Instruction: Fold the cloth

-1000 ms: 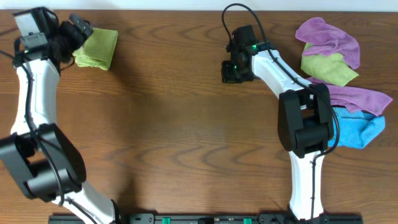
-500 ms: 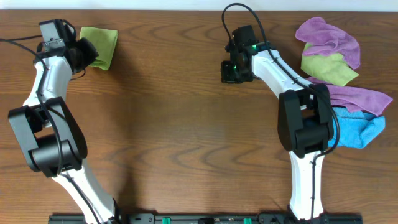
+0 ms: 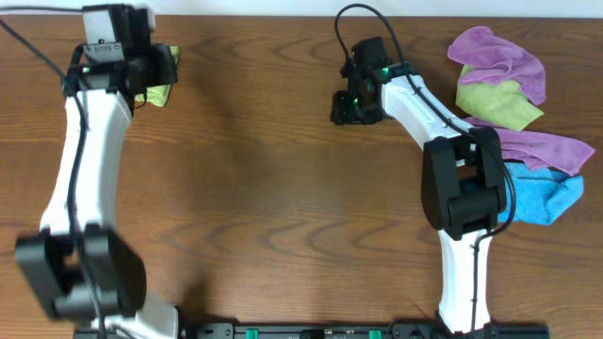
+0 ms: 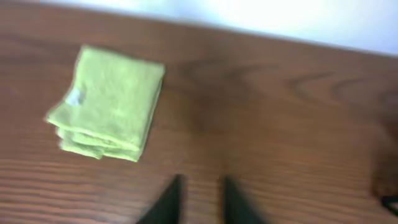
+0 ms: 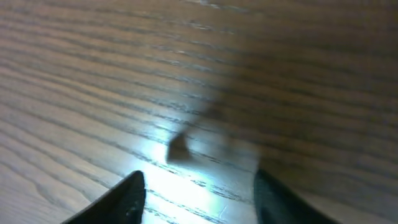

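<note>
Left pincer (image 4: 202,198): empty, fingers only narrowly parted, hanging over bare wood just beside the cloth (image 4: 109,102) without touching it.
Right pincer (image 5: 198,186): spread wide and holding nothing, low over the worktop (image 3: 283,188), well apart from the cloth, probably parked out of the way.
Cloth: at the far left corner, a compact layered rectangle with the white tag (image 4: 74,98) on top.
Why there: it reads as a finished fold set aside at the edge.
Pile: purple cloth (image 3: 499,56), olive-green cloth (image 3: 495,104) and blue cloth (image 3: 542,193) heaped at far right.
</note>
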`<action>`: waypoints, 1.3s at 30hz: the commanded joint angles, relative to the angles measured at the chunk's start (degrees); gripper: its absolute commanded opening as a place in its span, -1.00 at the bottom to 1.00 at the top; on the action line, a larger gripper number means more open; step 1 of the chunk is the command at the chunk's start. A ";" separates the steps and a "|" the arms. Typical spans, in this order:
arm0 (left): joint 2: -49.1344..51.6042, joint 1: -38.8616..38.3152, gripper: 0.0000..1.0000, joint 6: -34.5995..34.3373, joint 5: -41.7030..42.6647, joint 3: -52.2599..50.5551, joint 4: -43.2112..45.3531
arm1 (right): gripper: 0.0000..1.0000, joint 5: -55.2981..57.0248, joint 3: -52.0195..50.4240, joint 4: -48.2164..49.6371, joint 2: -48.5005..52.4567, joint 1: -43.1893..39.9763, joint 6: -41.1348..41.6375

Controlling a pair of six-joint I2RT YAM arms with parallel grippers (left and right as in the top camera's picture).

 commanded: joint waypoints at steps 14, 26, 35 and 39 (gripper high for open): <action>-13.68 -4.09 0.91 -0.52 -3.63 0.52 -9.99 | 0.96 19.65 0.70 -1.66 -16.63 -2.47 -7.54; -26.03 -14.53 0.91 -0.33 -15.32 0.17 -25.59 | 0.71 19.76 -1.81 -10.21 -44.09 -8.72 -10.51; -39.26 -13.86 0.91 0.20 -20.00 -15.76 -25.55 | 0.87 23.82 -31.41 -1.68 -65.20 -8.79 -11.17; -44.04 -12.33 0.91 -3.17 -19.98 -25.59 -18.60 | 0.99 23.56 -43.47 6.73 -69.44 -8.72 -10.91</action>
